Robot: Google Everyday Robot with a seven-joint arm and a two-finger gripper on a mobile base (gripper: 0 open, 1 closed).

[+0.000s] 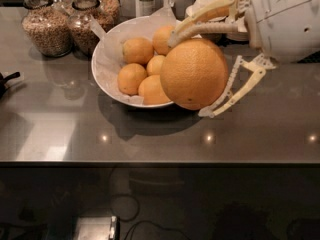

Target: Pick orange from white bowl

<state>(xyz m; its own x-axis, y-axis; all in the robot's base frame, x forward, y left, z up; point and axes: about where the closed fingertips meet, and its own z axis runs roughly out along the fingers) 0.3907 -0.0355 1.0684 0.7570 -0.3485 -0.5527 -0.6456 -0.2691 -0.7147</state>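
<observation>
Camera view: grain jars (47, 26) stand upper left; the white bowl (107, 59) cradles five smaller oranges (132, 78); centre-right, overlapping the bowl's right edge, the orange (194, 74) sits clamped in my gripper (189, 77), fingers wrapped around so it can't roll.
</observation>
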